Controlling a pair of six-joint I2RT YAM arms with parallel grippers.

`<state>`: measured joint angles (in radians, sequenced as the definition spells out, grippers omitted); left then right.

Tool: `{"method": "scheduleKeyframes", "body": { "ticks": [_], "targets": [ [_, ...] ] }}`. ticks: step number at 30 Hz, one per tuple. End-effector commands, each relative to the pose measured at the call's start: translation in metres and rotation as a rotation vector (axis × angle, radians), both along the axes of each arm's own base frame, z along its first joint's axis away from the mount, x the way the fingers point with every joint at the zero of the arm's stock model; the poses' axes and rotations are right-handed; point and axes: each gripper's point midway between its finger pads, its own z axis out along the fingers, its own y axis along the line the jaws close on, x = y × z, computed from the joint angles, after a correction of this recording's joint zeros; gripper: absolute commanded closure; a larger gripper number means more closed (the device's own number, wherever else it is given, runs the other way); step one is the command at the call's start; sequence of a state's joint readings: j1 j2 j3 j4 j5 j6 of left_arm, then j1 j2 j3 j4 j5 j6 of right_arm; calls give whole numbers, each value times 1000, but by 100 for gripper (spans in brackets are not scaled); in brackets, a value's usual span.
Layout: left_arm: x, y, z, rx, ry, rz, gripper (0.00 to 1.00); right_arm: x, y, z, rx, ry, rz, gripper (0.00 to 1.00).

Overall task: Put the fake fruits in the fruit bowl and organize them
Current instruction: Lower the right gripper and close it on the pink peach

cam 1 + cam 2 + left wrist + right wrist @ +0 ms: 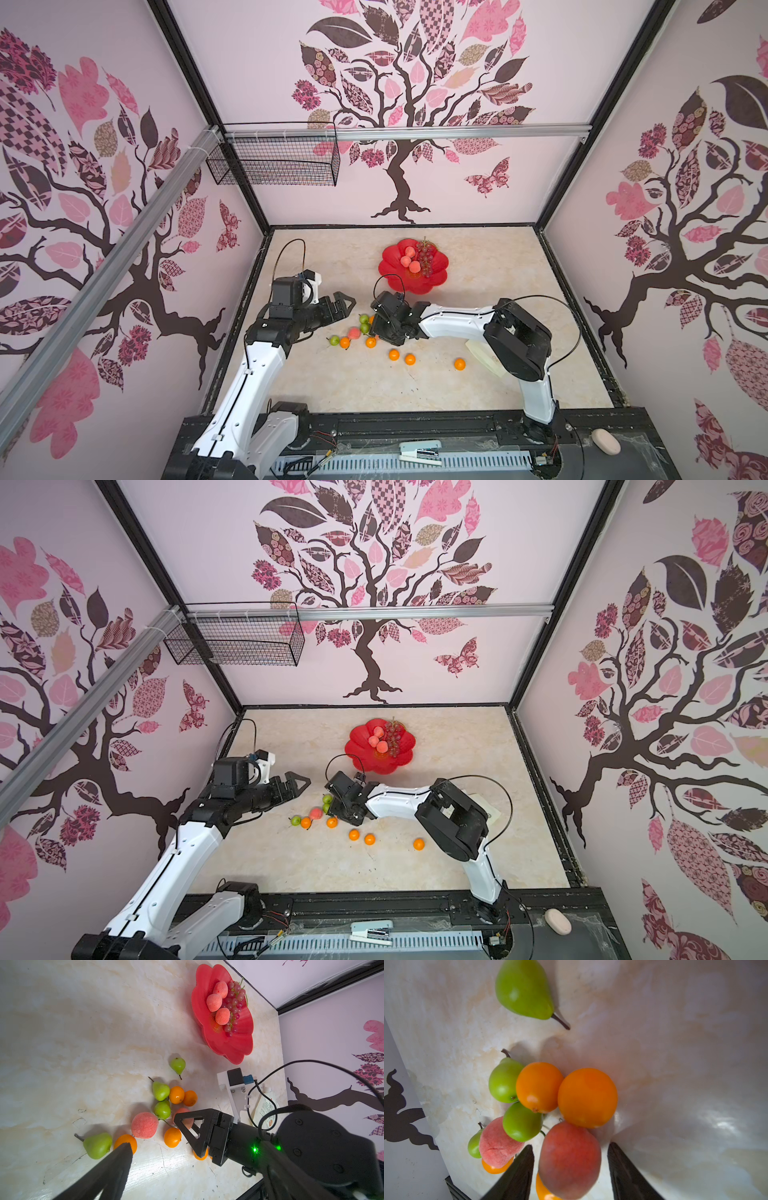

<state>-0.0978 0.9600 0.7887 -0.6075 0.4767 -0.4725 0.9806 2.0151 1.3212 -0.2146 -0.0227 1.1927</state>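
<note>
1. The peach (569,1159) lies on the counter (332,386) in the mid-counter cluster. It sits between the jaws of the right end effector (570,1146), which stand partly apart and hold nothing. One finger looks close to the skin, and the other shows a similar small gap. Closing off-centre could shove the peach sideways or squeeze it out of the jaws.

2. An orange (587,1097) touches the peach's far end, and a second orange (544,1190) peeks out beside it at the jaws. A green pear (521,1122) sits just beside them. Any push on the peach would pass to these round fruits, which could roll toward the counter's front edge.

3. The finger near the second orange might pinch both fruits together, giving a loose grip that fails on the lift.

4. The fruit bowl (419,286) sits near the back edge and already holds three peaches (405,261) and the grape bunch (426,259) about its centre. It is shallow, so a peach released from too high could strike these and roll over the low rim.

5. The left end effector (349,302) hovers just beside the cluster, and its jaws stand wide open. The two arms are close, so a careless lift risks contact.

6. The loose oranges (394,354) toward the front edge could be swept by the right forearm.
</note>
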Motion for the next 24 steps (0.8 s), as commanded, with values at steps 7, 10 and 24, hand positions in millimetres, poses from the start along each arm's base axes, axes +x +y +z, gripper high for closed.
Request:
{"method": "scheduleKeyframes", "body": {
  "ticks": [7,10,24],
  "targets": [
    [0,0,-9,-4,1,-8,2,-7,-8,-26,-66,43,5,45],
    [0,-1,-10,-6,4,-8,2,-7,-8,-23,-50,34,2,47],
    [-1,0,-8,-5,-4,-2,2,-4,-9,14,-7,-36,13,52]
  ]
}}
